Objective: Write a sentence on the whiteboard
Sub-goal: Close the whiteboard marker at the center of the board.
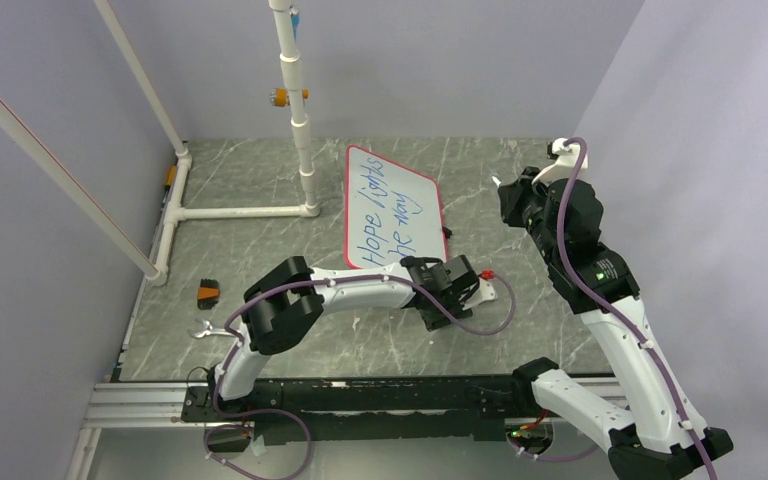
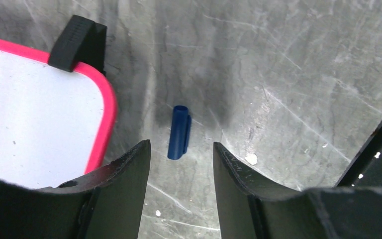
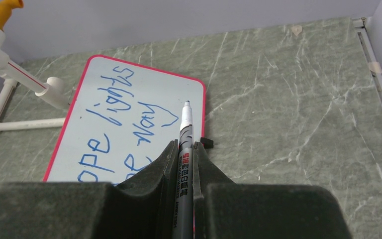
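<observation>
Whiteboard (image 1: 395, 205) flat on table (image 1: 360, 350), mid-rear, pipe frame (image 1: 245, 211) at left edge. Blue sentence (image 1: 388, 218) on two lines. Right gripper (image 3: 184, 149) clamped on marker (image 3: 185, 119), right of board. Left gripper (image 2: 181, 149) jaws apart, holding nothing, over blue cap (image 2: 179, 132) beside board's corner.

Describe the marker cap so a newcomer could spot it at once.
Find the red-bordered whiteboard, then its corner by the black foot. On the table just beside that corner, not touching it, lies the cap: a short tube, blue where the foot is black and the border red.
</observation>
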